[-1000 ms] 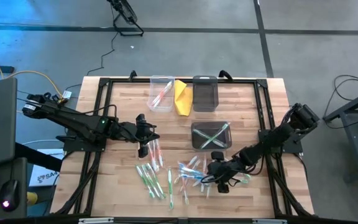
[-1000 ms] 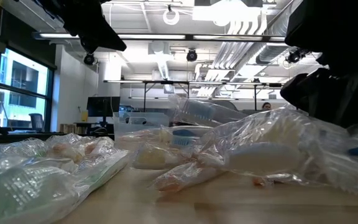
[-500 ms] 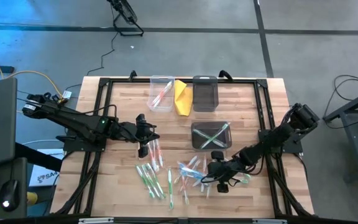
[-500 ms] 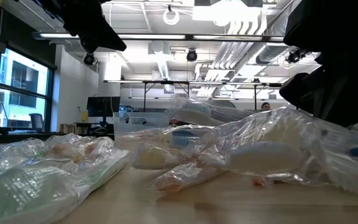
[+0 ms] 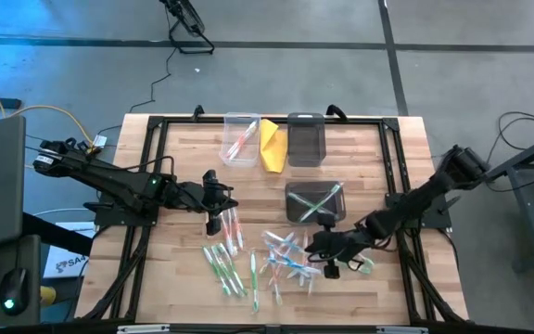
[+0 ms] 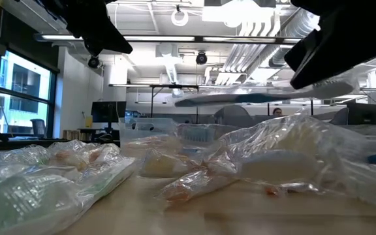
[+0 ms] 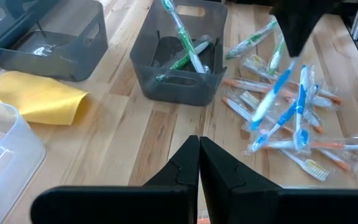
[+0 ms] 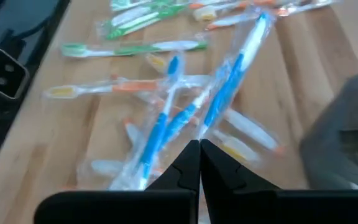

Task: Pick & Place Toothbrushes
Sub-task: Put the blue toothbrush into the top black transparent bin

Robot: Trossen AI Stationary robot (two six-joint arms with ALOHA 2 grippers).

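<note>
The left tool (image 5: 213,223) hangs over the bench (image 5: 174,153) well to the left of the grey bin (image 5: 314,203), its fingers (image 7: 188,163) pressed together with nothing between them. Beside it on the bin's side lie a few wrapped brushes, and nearer the bench's front edge a cluster of green brushes (image 5: 228,271). Farther back from the grey bin stand a clear bin (image 5: 240,139) with a couple of brushes in it, a yellow cloth (image 5: 272,144) and a dark bin (image 5: 306,139), side by side along the rear edge. The grey bin itself holds crossed green and white brushes (image 7: 185,40). Just in front of that bin the loose toothbrushes (image 5: 284,255), blue, orange and white in clear wrappers, lie scattered on the wood. The right tool (image 5: 327,257) is at the front right corner of the grey bin, above the right end of that scatter, its fingers (image 8: 194,163) closed tight. A blue brush (image 8: 232,84) in its wrapper stretches away from those fingertips and shows lifted off the pile in the low view (image 6: 253,98), so it seems to be pinched by its end, though the contact itself is hard to make out.
</note>
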